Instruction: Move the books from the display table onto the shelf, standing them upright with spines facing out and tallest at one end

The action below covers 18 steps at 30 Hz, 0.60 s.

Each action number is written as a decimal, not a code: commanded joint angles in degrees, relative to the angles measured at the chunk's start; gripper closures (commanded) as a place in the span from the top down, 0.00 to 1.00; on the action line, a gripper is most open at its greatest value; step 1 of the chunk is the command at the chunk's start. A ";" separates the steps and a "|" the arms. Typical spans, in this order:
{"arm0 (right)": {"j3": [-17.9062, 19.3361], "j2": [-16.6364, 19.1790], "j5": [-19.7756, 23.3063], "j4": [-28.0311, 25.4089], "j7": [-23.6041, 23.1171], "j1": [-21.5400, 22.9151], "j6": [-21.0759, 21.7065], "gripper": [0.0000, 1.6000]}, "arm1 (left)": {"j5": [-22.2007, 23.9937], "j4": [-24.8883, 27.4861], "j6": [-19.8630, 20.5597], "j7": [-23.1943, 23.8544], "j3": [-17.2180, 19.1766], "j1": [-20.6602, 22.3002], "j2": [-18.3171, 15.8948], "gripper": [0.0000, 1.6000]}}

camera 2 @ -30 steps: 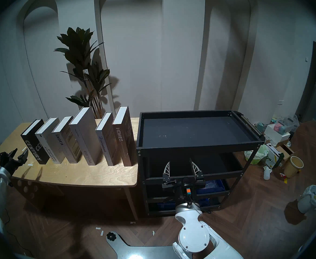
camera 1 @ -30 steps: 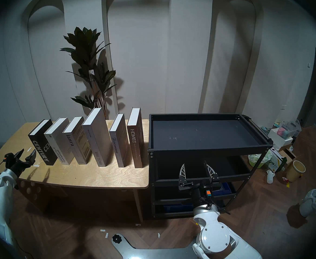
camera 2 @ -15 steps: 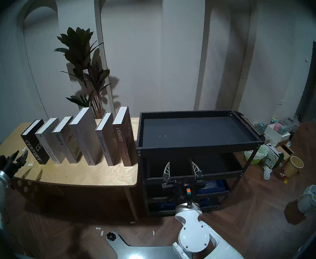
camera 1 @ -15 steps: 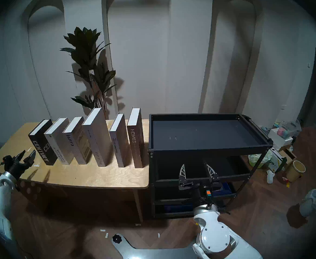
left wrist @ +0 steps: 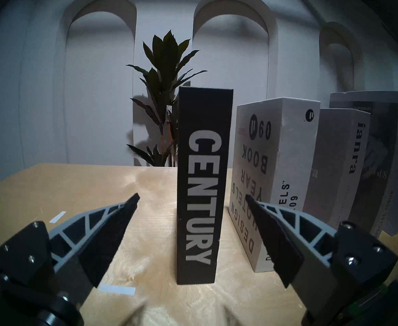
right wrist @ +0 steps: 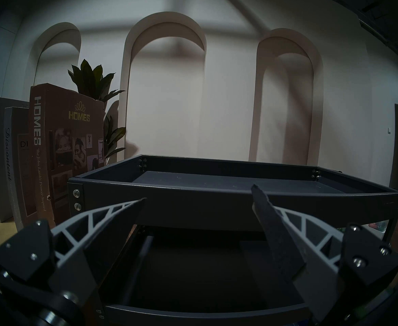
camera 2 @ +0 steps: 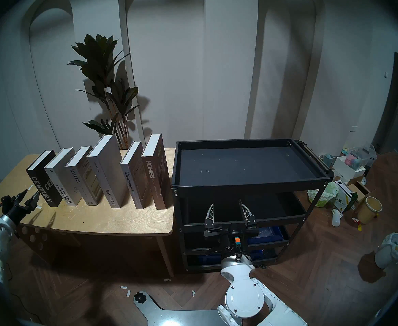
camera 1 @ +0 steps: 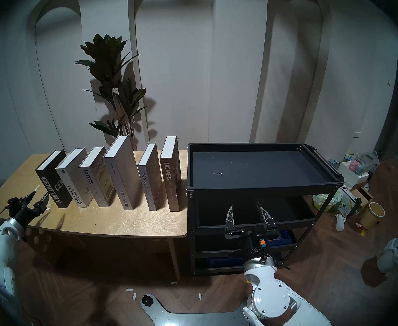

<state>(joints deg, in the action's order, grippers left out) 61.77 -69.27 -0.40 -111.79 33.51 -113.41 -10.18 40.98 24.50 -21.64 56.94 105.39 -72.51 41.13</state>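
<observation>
Books point(camera 1: 113, 177) stand upright in a row at centre left on the plywood desk point(camera 1: 122, 222), beside the black shelf point(camera 1: 264, 185). Left gripper point(left wrist: 191, 198), spread wide, frames the CENTURY book point(left wrist: 201, 189) at lower left; right gripper point(camera 1: 248, 211) gapes, empty, at the shelf's front edge.

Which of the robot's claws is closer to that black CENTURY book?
The left. The left gripper hovers open just in front of the CENTURY book, its spine lined up between the fingers. The right gripper is far off, open in front of the black shelf.
</observation>
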 commanded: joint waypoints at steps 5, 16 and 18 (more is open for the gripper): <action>-0.02 0.12 0.07 -1.30 0.16 0.33 0.01 1.00 | -1.54 -1.26 -2.92 -0.10 -2.11 7.74 0.83 1.00; -0.30 0.46 0.28 -1.32 0.51 0.51 0.03 1.00 | -2.56 -5.52 -4.46 0.14 -2.83 11.12 -0.17 1.00; -0.35 0.51 0.31 -1.32 0.56 0.54 0.04 1.00 | -2.55 -6.38 -4.83 0.34 -2.64 11.27 -0.46 1.00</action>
<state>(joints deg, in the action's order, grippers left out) 61.32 -68.72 -0.05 -111.83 34.08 -113.14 -10.16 37.76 19.67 -25.02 56.54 101.95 -64.81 42.35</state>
